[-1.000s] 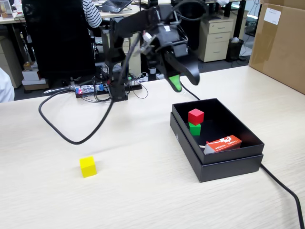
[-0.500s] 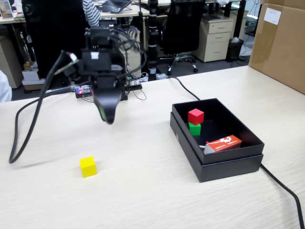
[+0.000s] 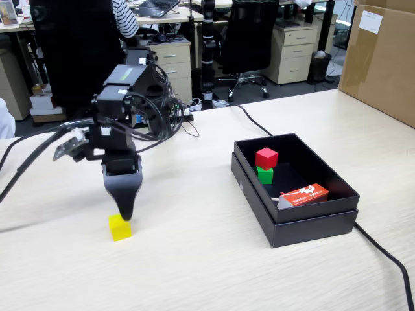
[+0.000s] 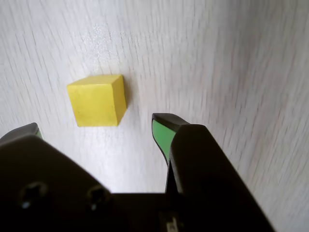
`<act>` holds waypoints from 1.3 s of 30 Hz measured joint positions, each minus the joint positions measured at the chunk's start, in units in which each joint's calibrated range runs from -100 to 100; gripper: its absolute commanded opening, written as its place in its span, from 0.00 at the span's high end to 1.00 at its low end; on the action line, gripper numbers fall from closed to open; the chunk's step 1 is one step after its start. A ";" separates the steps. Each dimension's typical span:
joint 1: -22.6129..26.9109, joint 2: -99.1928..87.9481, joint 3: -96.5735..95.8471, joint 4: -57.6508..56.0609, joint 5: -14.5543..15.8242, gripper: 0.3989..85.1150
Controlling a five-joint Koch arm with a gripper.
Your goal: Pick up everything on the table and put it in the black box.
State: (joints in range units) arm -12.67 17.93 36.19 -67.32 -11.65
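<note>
Wrist view – fingers [image 4: 96,129] apart, above yellow cube [image 4: 97,100]

In the fixed view the hand [image 3: 123,210] hangs in front of the yellow cube [image 3: 120,229] and covers its top at 12 o'clock, and the two jaws line up so only one tip shows. Green cube [image 3: 265,175] is partly hidden under the red cube [image 3: 266,158]. The packet [image 3: 303,194] print is too small to read. The carton [image 3: 381,58] is cut off at 3 o'clock. In the wrist view one jaw is barely in frame at 9 o'clock, and the tabletop [image 4: 231,63] grain looks smeared.
</note>
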 measured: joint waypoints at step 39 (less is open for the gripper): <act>15.09 -33.92 -7.49 0.70 4.15 1.00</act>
State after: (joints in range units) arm 2.42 -15.99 28.71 -66.63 -7.50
